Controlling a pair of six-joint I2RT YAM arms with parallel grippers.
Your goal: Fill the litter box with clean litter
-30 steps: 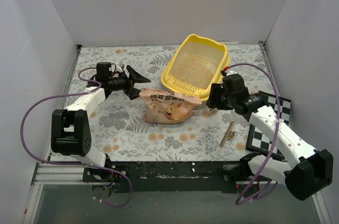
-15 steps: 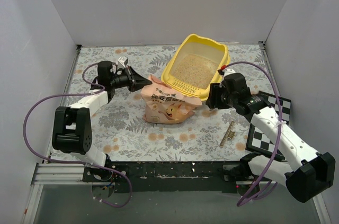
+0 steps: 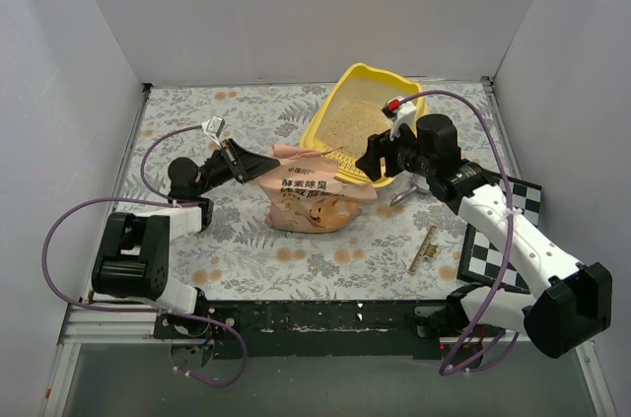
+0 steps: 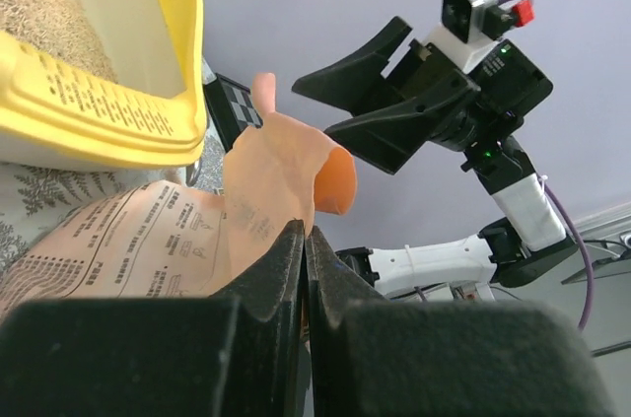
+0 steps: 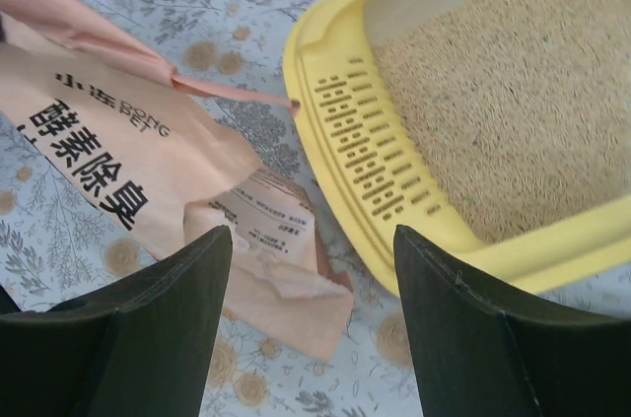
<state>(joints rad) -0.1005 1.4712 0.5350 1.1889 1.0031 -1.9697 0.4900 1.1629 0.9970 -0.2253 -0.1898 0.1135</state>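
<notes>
The yellow litter box [image 3: 333, 147] stands at the back middle, with pale beige clean litter [image 3: 355, 125] spread inside it. In the right wrist view the slotted front lip of the litter box [image 5: 357, 159] and the clean litter [image 5: 493, 92] fill the upper right. A peach-pink bag [image 3: 315, 196] printed with a cat leans against the box's front. My left gripper [image 3: 272, 163] is shut on the bag's top left flap [image 4: 266, 180], its tips [image 4: 304, 236] pressed together. My right gripper [image 3: 369, 163] hovers open above the bag's right corner [image 5: 296, 294] and the box lip, holding nothing.
A grey metal scoop [image 3: 404, 194] lies just right of the bag, under my right arm. A thin ruler-like strip [image 3: 424, 249] and a checkerboard card [image 3: 495, 240] lie at the front right. White walls close in three sides of the flowered tabletop [image 3: 197, 220].
My left gripper closed on the bag's top flap and rose higher. My right gripper rose, shifted left over the box's front lip and opened wider.
</notes>
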